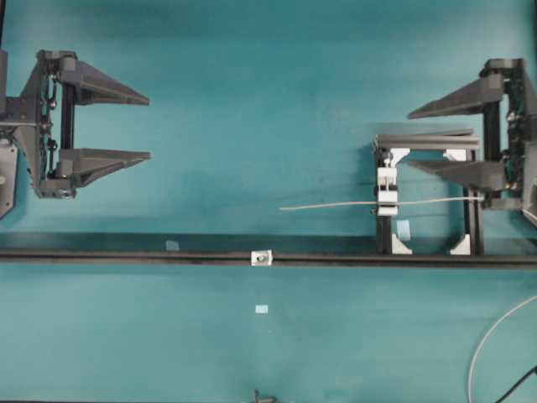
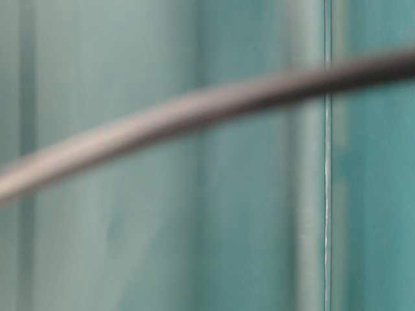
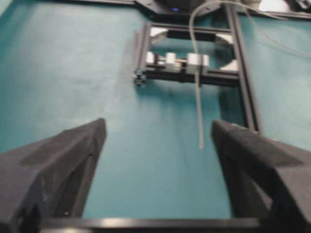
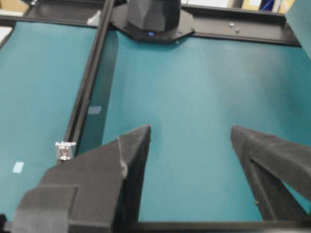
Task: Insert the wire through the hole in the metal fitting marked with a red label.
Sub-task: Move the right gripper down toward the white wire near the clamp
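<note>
The thin pale wire (image 1: 336, 204) lies level across the white clamp (image 1: 387, 191) of the black frame, its free end pointing left. In the left wrist view the wire (image 3: 198, 107) runs from the clamp toward me and ends between my fingers' line and the frame. The small silvery metal fitting (image 1: 262, 257) sits on the black rail, and its hole shows as a dark centre. It also shows in the right wrist view as the fitting (image 4: 64, 149). My left gripper (image 1: 149, 128) (image 3: 158, 124) is open and empty at far left. My right gripper (image 1: 409, 139) (image 4: 190, 128) is open and empty, above the frame.
The black rail (image 1: 126, 255) crosses the whole table. The black frame (image 1: 474, 218) stands at right. A curved white cable (image 1: 482, 344) and a black cable (image 1: 520, 386) lie at bottom right. Pale tape patches (image 1: 262, 309) dot the mat. The table-level view is blurred, with only a grey strand (image 2: 194, 107) crossing it.
</note>
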